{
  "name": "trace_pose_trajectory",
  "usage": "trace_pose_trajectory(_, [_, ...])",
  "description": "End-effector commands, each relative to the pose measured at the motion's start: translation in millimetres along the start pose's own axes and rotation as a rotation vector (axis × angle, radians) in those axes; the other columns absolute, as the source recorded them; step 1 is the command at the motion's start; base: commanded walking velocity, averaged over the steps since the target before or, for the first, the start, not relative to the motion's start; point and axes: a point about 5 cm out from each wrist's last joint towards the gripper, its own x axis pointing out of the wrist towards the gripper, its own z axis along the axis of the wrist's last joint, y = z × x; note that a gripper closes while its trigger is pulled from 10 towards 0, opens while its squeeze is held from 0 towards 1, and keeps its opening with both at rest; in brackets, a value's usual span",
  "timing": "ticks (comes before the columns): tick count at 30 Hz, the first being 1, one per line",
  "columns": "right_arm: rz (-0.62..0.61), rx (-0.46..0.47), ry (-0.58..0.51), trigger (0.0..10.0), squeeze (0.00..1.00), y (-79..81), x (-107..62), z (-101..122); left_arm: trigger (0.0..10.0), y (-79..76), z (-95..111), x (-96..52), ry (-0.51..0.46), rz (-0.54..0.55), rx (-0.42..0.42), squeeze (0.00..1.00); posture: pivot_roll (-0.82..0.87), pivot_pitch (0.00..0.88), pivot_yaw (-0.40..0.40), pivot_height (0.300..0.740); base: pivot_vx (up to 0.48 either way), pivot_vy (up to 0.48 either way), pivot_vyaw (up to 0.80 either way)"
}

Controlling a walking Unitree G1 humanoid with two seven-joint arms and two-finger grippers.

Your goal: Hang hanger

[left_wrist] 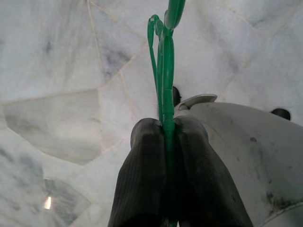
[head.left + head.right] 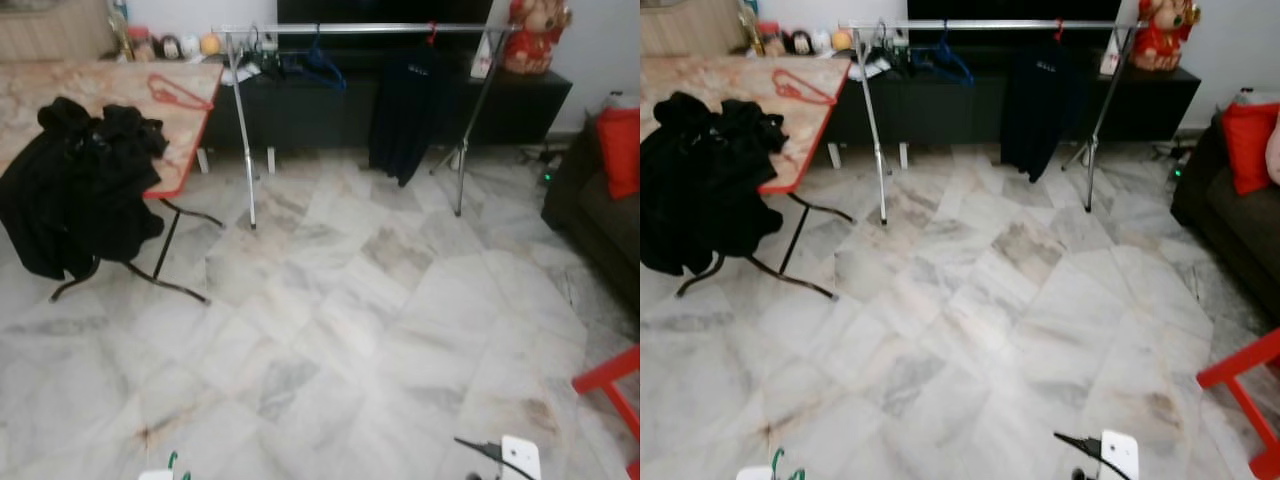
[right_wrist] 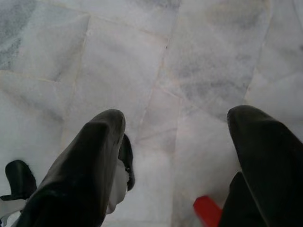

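Note:
My left gripper [image 1: 169,124] is shut on a thin green hanger [image 1: 164,71], whose hook rises past the fingers above the marble floor. The hanger's tip [image 2: 172,462] peeks in at the bottom edge of the left eye view. Far ahead across the room stands a silver clothes rack [image 2: 360,28]. On its rail hang a blue hanger [image 2: 318,62] and a black garment [image 2: 405,110]. My right gripper [image 3: 177,118] hangs low over the floor, open, with nothing between its fingers.
A folding table [image 2: 60,85] on the left carries a heap of black clothes [image 2: 80,180] and a red hanger [image 2: 175,92]. A dark sofa with a red cushion [image 2: 620,150] lines the right side. A red stool [image 2: 612,385] stands near right. Marble floor [image 2: 350,300] stretches to the rack.

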Motion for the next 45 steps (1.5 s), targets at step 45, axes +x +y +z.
trace_pose_trajectory(45, [-0.031, -0.026, -0.006, 10.0, 0.0, 1.9, 0.6, 4.0, 10.0, 2.7, -5.7, -1.1, 0.032, -0.025, 0.036, 0.0, 0.03, 0.0, -0.065, 0.74, 0.388, 0.0, -0.14])
